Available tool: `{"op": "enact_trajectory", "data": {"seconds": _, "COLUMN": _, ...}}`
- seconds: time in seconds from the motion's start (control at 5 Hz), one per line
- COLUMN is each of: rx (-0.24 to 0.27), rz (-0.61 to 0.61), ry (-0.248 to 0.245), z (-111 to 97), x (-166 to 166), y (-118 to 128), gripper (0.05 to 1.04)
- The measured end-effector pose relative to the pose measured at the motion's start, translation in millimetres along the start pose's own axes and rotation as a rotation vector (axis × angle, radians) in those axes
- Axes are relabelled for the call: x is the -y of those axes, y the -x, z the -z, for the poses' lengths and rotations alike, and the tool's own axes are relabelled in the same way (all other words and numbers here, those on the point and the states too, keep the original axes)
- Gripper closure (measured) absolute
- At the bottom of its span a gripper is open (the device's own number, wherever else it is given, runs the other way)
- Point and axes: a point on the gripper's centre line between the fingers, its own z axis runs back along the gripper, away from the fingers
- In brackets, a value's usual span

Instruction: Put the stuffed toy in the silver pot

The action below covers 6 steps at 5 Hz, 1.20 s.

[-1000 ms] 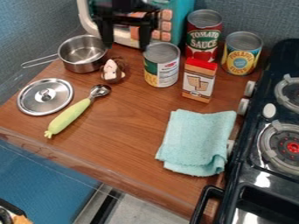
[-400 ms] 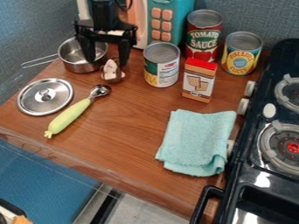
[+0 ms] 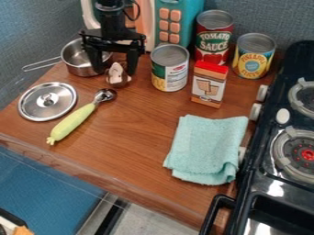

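The black gripper [image 3: 114,71] hangs at the upper left of the camera view, open, one finger on each side of the stuffed toy. That small brown and white stuffed toy [image 3: 117,77] rests on the wooden counter, its top partly hidden behind the gripper. Just left of it stands the silver pot [image 3: 80,69], its long handle toward the left; the gripper's left finger covers part of the pot's right side.
A silver lid [image 3: 59,106] and a green-handled scoop [image 3: 72,122] lie in front of the pot. Right of the toy stand a can [image 3: 170,69], a red-topped box [image 3: 208,87] and two more cans. A teal cloth [image 3: 205,147] lies near the stove [image 3: 270,183]; a toy microwave [image 3: 178,20] is behind.
The gripper has come left and down from in front of the microwave to around the toy. Since the middle frame it has shifted only slightly. The toy and pot have stayed put.
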Motion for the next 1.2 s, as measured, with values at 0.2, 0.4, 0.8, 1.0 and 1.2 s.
{"op": "enact_trajectory", "data": {"seconds": 0.2, "rx": 0.002, "rz": 0.007, "ry": -0.008, "z": 4, "x": 8, "y": -4, "gripper": 0.085}}
{"op": "enact_trajectory", "data": {"seconds": 0.4, "rx": 0.005, "rz": 0.005, "ry": -0.01, "z": 8, "x": 12, "y": -7, "gripper": 0.085}}
{"op": "enact_trajectory", "data": {"seconds": 0.8, "rx": 0.012, "rz": 0.007, "ry": -0.022, "z": 12, "x": 10, "y": -15, "gripper": 0.085}}
{"op": "enact_trajectory", "data": {"seconds": 1.0, "rx": 0.011, "rz": 0.003, "ry": -0.025, "z": 15, "x": 9, "y": -21, "gripper": 0.085}}
{"op": "enact_trajectory", "data": {"seconds": 1.2, "rx": 0.002, "rz": -0.003, "ry": -0.032, "z": 20, "x": 3, "y": -23, "gripper": 0.085}}
